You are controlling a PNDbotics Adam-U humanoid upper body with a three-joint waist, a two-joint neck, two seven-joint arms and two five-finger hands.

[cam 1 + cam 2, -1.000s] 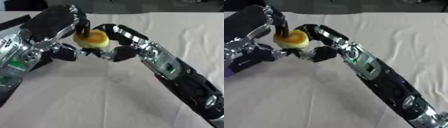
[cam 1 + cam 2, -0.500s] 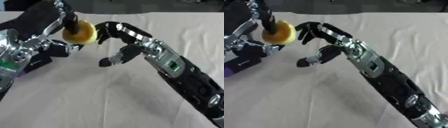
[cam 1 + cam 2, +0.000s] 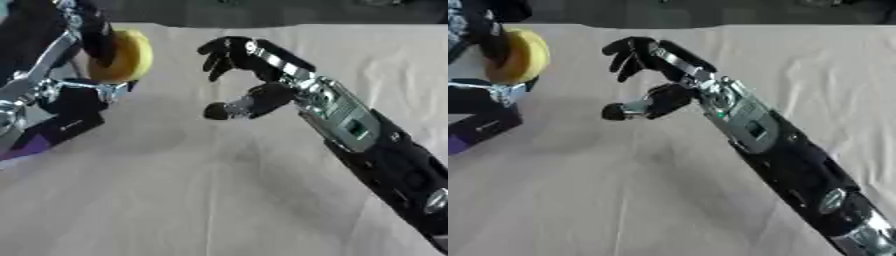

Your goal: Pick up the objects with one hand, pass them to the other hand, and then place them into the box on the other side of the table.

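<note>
A round yellow-and-orange object [image 3: 125, 56] is held up at the upper left by my left hand [image 3: 87, 35], whose black fingers curl round it. My right hand [image 3: 238, 55] hangs open in the middle of the view, fingers spread and thumb [image 3: 232, 107] pointing left. It holds nothing and stands apart from the object, a short way to its right. The right forearm [image 3: 350, 125] runs down to the lower right corner. A dark box shows at the left edge in both views.
A beige cloth covers the table [image 3: 201, 200], with a crease down the middle. A purple patch [image 3: 31, 145] shows on the box at the left edge. The dark far edge of the table [image 3: 262, 12] lies at the top.
The yellow object passed from both hands to the left hand alone. The left hand carried it leftward and up; the right hand let go and opened.
</note>
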